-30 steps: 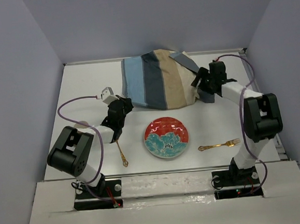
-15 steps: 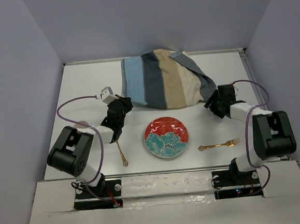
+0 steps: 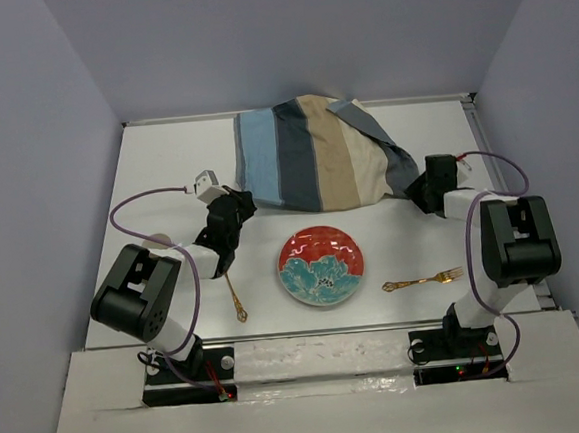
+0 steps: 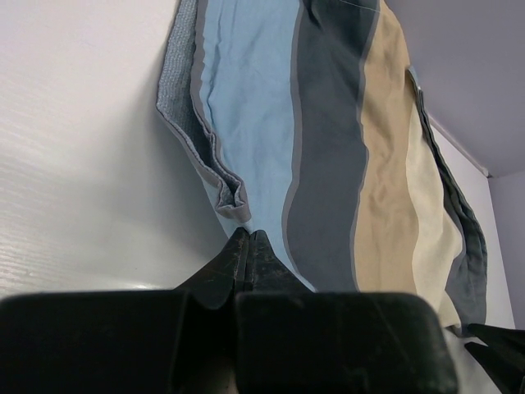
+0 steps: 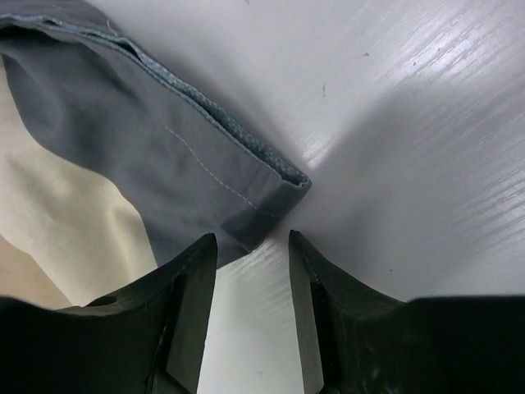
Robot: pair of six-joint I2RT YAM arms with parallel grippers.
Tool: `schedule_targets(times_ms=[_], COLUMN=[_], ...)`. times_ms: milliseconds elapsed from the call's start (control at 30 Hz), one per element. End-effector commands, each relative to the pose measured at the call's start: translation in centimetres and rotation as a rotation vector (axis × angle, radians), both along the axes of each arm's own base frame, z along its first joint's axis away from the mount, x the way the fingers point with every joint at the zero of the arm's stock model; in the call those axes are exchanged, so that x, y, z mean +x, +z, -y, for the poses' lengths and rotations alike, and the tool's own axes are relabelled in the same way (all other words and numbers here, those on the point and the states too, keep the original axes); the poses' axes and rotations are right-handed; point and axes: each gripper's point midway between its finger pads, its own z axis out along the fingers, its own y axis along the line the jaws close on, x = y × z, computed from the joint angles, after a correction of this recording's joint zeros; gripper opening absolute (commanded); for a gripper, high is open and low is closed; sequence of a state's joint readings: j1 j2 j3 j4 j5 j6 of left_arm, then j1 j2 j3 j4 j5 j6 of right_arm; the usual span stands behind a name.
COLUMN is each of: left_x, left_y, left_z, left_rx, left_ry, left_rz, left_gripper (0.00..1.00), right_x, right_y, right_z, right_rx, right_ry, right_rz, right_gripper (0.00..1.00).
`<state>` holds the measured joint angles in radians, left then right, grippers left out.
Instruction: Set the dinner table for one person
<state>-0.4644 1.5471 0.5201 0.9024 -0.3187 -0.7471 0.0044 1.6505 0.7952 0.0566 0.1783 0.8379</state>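
Note:
The white dinner table (image 3: 165,166) carries a blue, grey and tan striped cloth mat (image 3: 315,154) at the back. My left gripper (image 3: 236,205) is shut, its tips pinching the mat's near left corner (image 4: 234,197). My right gripper (image 3: 420,192) is open and low over the table. The mat's grey near right corner (image 5: 246,189) lies flat just beyond its fingertips (image 5: 205,246), not between them. A red and teal plate (image 3: 320,265) sits in the near middle. A gold fork (image 3: 423,281) lies to its right and a gold spoon (image 3: 235,296) to its left.
Grey walls close in the table at the back and both sides. The left arm's purple cable (image 3: 143,198) loops over the left of the table. The spoon lies just to the right of the left forearm.
The right gripper came down from the mat's raised right corner and moved to the right. That corner now lies flat. The left arm has not moved.

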Motion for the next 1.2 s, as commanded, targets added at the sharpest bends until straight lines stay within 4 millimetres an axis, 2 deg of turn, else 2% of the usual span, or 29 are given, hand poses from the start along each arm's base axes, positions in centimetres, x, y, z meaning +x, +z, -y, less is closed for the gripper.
schedule_targets(times_ms=[0, 100, 233, 333, 400, 433, 533, 600, 633, 667, 733, 767, 800, 833, 867, 900, 933, 967, 1000, 1033, 1067, 1100, 1133, 1167], left_x=[0.5, 0.6, 0.5, 0.5, 0.5, 0.5, 0.5, 0.7, 0.7, 0.8, 1.2, 1.6, 1.7, 1.5, 1.4, 1.3, 0.3, -0.3, -1.7, -2.4, -3.3, -4.2, -5.8, -6.5], left_y=[2.5, 2.7, 3.2, 3.7, 3.9, 4.1, 4.2, 4.7, 5.0, 5.4, 7.9, 9.9, 11.2, 13.6, 15.0, 18.0, 20.9, 22.8, 26.7, 28.2, 30.7, 32.4, 34.6, 35.8], left_z=[-0.7, -0.8, -1.1, -1.2, -1.3, -1.3, -1.5, -1.3, -1.3, -1.2, -1.0, -0.9, -0.8, -0.9, -1.0, -1.2, -1.8, -2.2, -3.1, -3.6, -4.1, -4.4, -4.8, -5.0], left_rx=[-0.013, -0.012, -0.006, -0.001, 0.001, 0.001, 0.004, -0.001, -0.003, -0.007, -0.026, -0.038, -0.045, -0.062, -0.062, -0.064, -0.079, -0.087, -0.111, -0.113, -0.134, -0.145, -0.158, -0.164], left_ry=[0.04, 0.044, 0.054, 0.06, 0.063, 0.064, 0.068, 0.066, 0.064, 0.063, 0.062, 0.066, 0.066, 0.067, 0.067, 0.07, 0.076, 0.084, 0.098, 0.103, 0.107, 0.106, 0.091, 0.084], left_rz=[0.089, 0.094, 0.106, 0.12, 0.123, 0.127, 0.129, 0.138, 0.141, 0.147, 0.188, 0.222, 0.244, 0.287, 0.303, 0.358, 0.41, 0.443, 0.52, 0.541, 0.588, 0.62, 0.666, 0.689], left_gripper=[0.0, 0.0, 0.0, 0.0, 0.0, 0.0, 0.0, 0.0, 0.0, 0.0, 0.0, 0.0, 0.0, 0.0, 0.0, 0.0, 0.0, 0.0, 0.0, 0.0, 0.0, 0.0, 0.0, 0.0], right_x=[0.7, 1.0, 1.4, 1.8, 2.0, 2.0, 2.3, 2.4, 2.6, 2.6, 2.5, 2.3, 2.1, 1.8, 1.4, 0.2, -0.2, -0.8, -2.1, -2.8, -3.5, -4.1, -5.1, -5.6], right_y=[-0.4, -0.9, -0.9, -1.1, -1.1, -1.3, -0.9, 0.3, 2.6, 4.0, 7.3, 11.4, 13.8, 16.4, 18.7, 22.2, 26.0, 28.2, 30.6, 34.5, 36.3, 38.0, 39.4, 40.7], right_z=[1.3, 1.6, 2.0, 2.4, 2.6, 2.6, 2.5, 2.5, 2.5, 2.6, 2.6, 2.5, 2.4, 2.3, 2.3, 2.1, 2.0, 1.9, 1.6, 1.5, 1.4, 1.2, 0.7, 0.4], right_rx=[-0.042, -0.038, -0.045, -0.044, -0.046, -0.048, -0.061, -0.071, -0.08, -0.097, -0.137, -0.154, -0.165, -0.175, -0.203, -0.218, -0.251, -0.265, -0.277, -0.307, -0.318, -0.329, -0.336, -0.34], right_ry=[-0.037, -0.037, -0.037, -0.034, -0.018, -0.011, 0.015, 0.027, 0.03, 0.044, 0.079, 0.087, 0.101, 0.111, 0.128, 0.142, 0.156, 0.165, 0.183, 0.192, 0.201, 0.212, 0.242, 0.256], right_rz=[-0.018, -0.039, -0.046, -0.053, -0.054, -0.06, -0.049, -0.02, 0.039, 0.071, 0.145, 0.242, 0.291, 0.33, 0.368, 0.431, 0.504, 0.542, 0.573, 0.642, 0.674, 0.704, 0.723, 0.744], right_gripper=[0.45, 0.43, 0.28, 0.24, 0.11, 0.01, 0.0, 0.0, 0.0, 0.0, 0.0, 0.0, 0.0, 0.0, 0.0, 0.0, 0.0, 0.0, 0.0, 0.0, 0.0, 0.0, 0.0, 0.0])
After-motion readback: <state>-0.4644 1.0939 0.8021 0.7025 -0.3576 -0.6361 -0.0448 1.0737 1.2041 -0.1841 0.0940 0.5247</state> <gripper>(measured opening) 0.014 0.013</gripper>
